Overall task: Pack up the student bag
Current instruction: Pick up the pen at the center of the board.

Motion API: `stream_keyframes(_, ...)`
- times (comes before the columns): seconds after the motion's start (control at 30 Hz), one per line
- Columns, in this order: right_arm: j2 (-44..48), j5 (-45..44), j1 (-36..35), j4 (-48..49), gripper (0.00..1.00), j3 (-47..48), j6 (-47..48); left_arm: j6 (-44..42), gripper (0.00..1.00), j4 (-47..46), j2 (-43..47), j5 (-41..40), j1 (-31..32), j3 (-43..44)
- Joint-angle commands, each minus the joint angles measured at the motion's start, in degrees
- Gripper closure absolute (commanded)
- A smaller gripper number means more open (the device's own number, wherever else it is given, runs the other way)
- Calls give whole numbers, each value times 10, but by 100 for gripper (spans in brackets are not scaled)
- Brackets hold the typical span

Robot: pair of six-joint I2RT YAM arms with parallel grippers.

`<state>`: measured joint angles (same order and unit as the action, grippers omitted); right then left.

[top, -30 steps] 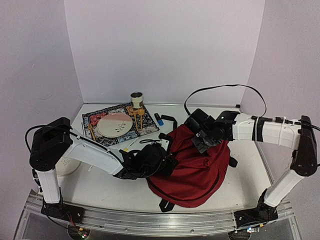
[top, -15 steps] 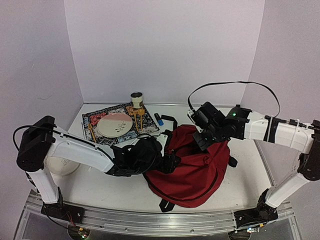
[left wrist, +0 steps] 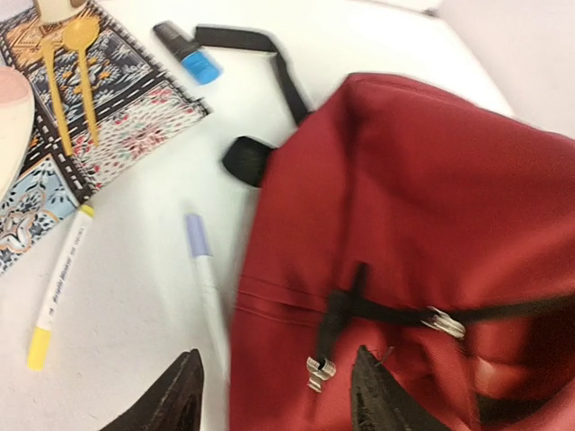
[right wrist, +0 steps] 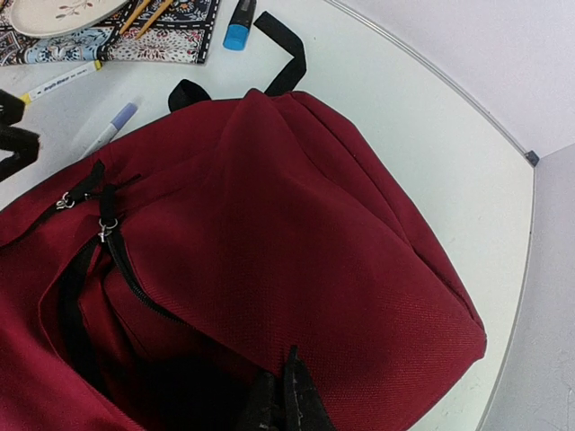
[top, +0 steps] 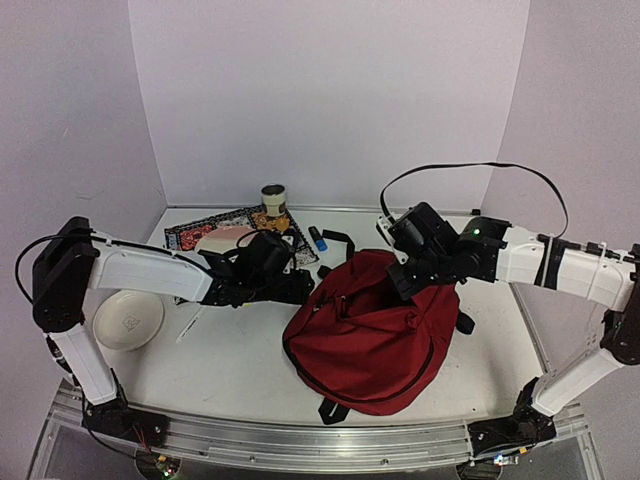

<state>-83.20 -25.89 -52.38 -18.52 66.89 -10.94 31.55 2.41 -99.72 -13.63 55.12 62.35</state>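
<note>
Fixed camera, high behind the near edge of the table (top: 230, 370), looks down over all of it, dark-red backpack (top: 375, 335) central. Left wrist camera sits close at the backpack's left side, right wrist camera close above it. All three share the backpack and the blue-capped marker (top: 318, 239).

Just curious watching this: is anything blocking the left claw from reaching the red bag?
Nothing visible does. The open left claw hangs right at the edge of the student bag; a purple-capped marker lies flat on the table beside it, below the claw.
</note>
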Motion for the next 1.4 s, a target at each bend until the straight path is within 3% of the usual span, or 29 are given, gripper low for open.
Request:
stream_keyframes(0.0, 29, 17, -1, 11, 100, -7, -7, -11, 48, 60, -57, 0, -26, 66)
stream_keyframes(0.23, 32, 35, 0, 11, 100, -13, -10, -21, 59, 94, -156, 25, -59, 147)
stream_keyframes(0.67, 34, 38, -1, 11, 100, -12, -11, -33, 62, 142, -254, 54, -68, 221)
stream_keyframes(0.83, 38, 39, 0, 13, 100, -11, -11, -26, 76, 209, -279, 39, -67, 236)
stream_keyframes(1.13, 37, 51, -1, 17, 100, 3, -14, -19, 100, 260, -233, 0, -58, 213)
stream_keyframes(1.37, 18, 54, -5, 0, 100, 43, -69, 21, 100, 259, -123, -2, -60, 199)
